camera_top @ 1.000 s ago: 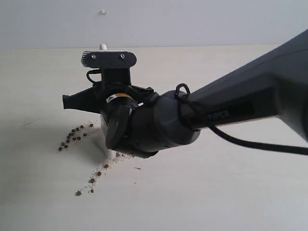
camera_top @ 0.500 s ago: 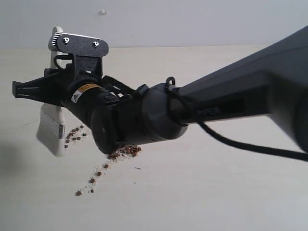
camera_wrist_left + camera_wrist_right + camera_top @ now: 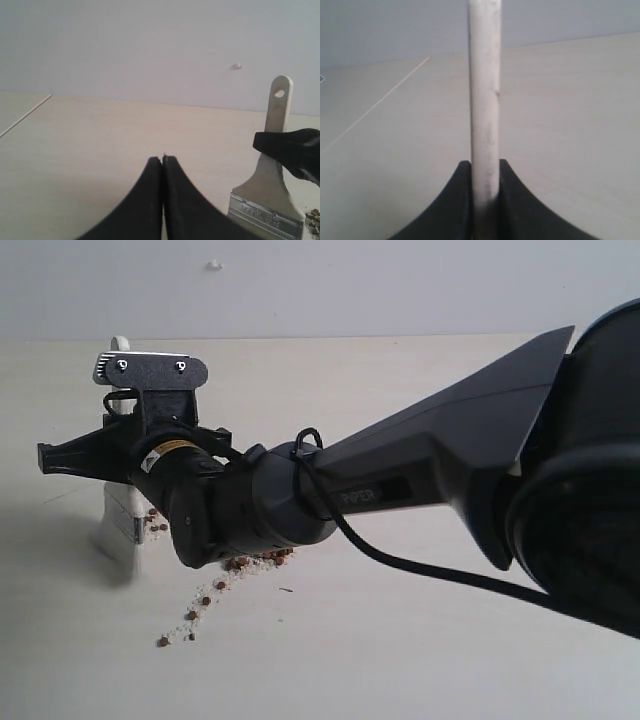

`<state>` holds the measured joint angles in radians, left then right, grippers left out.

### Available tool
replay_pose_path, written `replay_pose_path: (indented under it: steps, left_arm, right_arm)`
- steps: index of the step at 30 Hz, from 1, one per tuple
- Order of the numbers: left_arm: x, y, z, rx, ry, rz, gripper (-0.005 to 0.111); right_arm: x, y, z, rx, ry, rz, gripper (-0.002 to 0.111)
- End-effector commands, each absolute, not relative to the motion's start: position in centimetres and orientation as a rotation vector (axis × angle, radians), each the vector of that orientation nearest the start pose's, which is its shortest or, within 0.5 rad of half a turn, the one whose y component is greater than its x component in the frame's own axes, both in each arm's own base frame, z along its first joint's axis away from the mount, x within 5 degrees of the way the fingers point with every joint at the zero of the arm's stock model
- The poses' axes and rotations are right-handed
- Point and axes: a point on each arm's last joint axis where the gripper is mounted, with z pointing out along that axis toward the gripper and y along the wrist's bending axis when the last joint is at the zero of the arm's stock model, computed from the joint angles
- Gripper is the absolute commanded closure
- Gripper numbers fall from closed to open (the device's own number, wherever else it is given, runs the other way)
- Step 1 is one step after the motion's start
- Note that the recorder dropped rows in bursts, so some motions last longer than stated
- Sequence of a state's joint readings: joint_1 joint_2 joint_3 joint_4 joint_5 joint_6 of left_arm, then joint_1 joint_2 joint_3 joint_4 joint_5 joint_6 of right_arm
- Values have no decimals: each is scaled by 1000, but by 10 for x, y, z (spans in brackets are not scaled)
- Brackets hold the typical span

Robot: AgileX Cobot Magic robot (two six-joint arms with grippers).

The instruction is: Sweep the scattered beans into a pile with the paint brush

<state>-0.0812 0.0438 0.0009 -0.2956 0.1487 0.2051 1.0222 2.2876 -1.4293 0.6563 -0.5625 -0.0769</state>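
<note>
Pale wooden bench (image 3: 450,660), crossed by the dark grey right arm (image 3: 430,465). Its end effector (image 3: 485,172) pinches the pale wooden handle of the flat wide paint brush with silver ferrule and cream-white bristles (image 3: 267,192). The brush stands almost upright at the left of the exterior view, bristles down, just beside a few outlying beans. The left end effector (image 3: 162,160) is pressed together on nothing and sits apart from the brush. The small heap of reddish-brown beans and white grains (image 3: 258,557) lies beneath the right wrist, and a thin trail of tiny round reddish-brown beans (image 3: 205,598) runs from it toward the camera. The step in hand appears to be a stroke carrying the outliers toward the heap. It is best made with the bristle edge broadside and in light, even contact, drawn slowly so the round beans neither roll past nor flick away, and ended at the heap's margin. The trail would likely need a separate pass. The wrist housing hides much of the heap and the bench between brush and heap. Whether the bristle tips touch the bench cannot be told. The right wrist view shows only the handle, and the white grains are too fine to separate.
</note>
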Motion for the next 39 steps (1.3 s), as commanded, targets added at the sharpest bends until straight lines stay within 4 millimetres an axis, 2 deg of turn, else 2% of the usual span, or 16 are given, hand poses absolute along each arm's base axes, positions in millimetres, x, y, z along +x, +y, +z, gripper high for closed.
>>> replay_pose_path:
  steps: [1, 5, 8, 11, 17, 21, 23, 27, 30, 32, 35, 39]
  left_arm:
    - [59, -9, 198, 23, 1662, -166, 107]
    - [59, -9, 198, 23, 1662, -166, 107]
    - [59, -9, 198, 23, 1662, -166, 107]
    - [59, -9, 198, 23, 1662, -166, 107]
    - [59, -9, 198, 23, 1662, -166, 107]
    - [59, -9, 198, 23, 1662, -166, 107]
    - [59, -9, 198, 23, 1662, -166, 107]
    - [59, -9, 198, 23, 1662, -166, 107]
    - [59, -9, 198, 23, 1662, -166, 107]
    - [59, -9, 198, 23, 1662, -166, 107]
    - [59, -9, 198, 23, 1662, -166, 107]
    - [59, -9, 198, 23, 1662, -166, 107]
  right_arm:
    - [288, 395, 126, -194, 1920, 593, 108]
    - [295, 378, 123, -42, 1941, 402, 108]
    - [297, 368, 122, 5, 1942, 277, 108]
    - [298, 361, 122, 77, 1959, 218, 108]
    - [296, 363, 137, 89, 1967, 272, 108]
    - [292, 367, 164, 73, 1983, 390, 108]
    - [289, 369, 183, 45, 1972, 456, 108]
    - [283, 372, 228, -154, 1860, 501, 108]
    - [282, 368, 258, -385, 1785, 508, 108]
    - [287, 361, 270, -572, 1746, 499, 108]
    - [306, 343, 276, -866, 1734, 473, 108]
    - [346, 311, 273, -967, 1813, 447, 108]
